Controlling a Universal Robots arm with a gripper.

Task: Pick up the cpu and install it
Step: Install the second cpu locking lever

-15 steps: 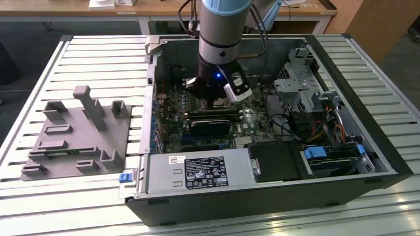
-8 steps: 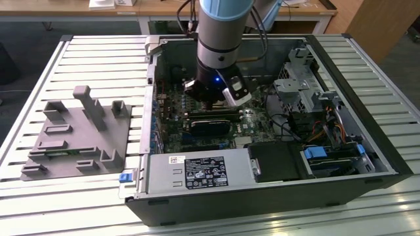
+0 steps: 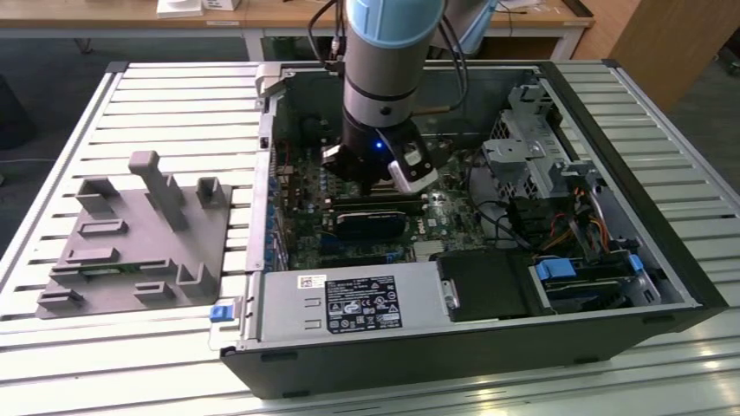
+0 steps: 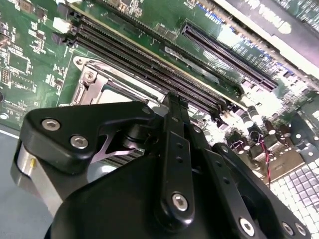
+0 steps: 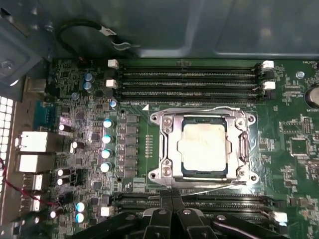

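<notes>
The cpu (image 5: 205,145) is sitting inside the metal socket frame (image 5: 167,144) on the green motherboard (image 5: 294,149), between rows of memory slots (image 5: 189,79). The gripper (image 5: 173,211) is hovering just above the board beside the socket, its fingers pressed together and gripping nothing, inside the open computer case (image 3: 601,286).
</notes>
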